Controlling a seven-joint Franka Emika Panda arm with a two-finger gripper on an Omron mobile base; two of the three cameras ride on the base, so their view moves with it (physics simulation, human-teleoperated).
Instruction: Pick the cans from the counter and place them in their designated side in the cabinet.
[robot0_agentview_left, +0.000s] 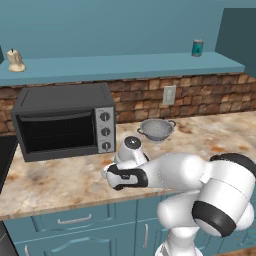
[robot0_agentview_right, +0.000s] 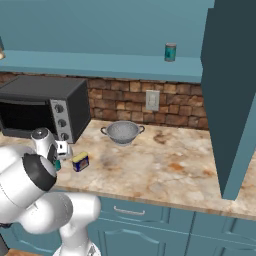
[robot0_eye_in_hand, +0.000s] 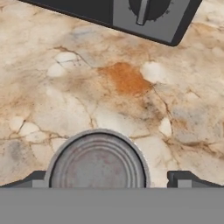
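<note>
A teal can with a silvery top (robot0_eye_in_hand: 97, 161) stands on the counter (robot0_eye_in_hand: 131, 100) directly under my gripper (robot0_eye_in_hand: 109, 179). The gripper is open, with one fingertip (robot0_eye_in_hand: 36, 179) on each side of the can's rim. In the right base view the gripper (robot0_agentview_right: 56, 156) points down over this teal can (robot0_agentview_right: 58, 164), just in front of the toaster oven. The dark blue can with a yellow top (robot0_agentview_right: 80, 161) stands right beside it. Another teal can (robot0_agentview_left: 197, 48) (robot0_agentview_right: 170, 52) stands on the right part of the cabinet shelf (robot0_agentview_left: 125, 65).
A black toaster oven (robot0_agentview_left: 65, 120) sits close behind the gripper. The steel colander (robot0_agentview_left: 156, 129) (robot0_agentview_right: 123, 132) stands by the brick wall. A cream object (robot0_agentview_left: 16, 61) rests at the shelf's left end. A tall teal panel (robot0_agentview_right: 230, 100) rises at the right.
</note>
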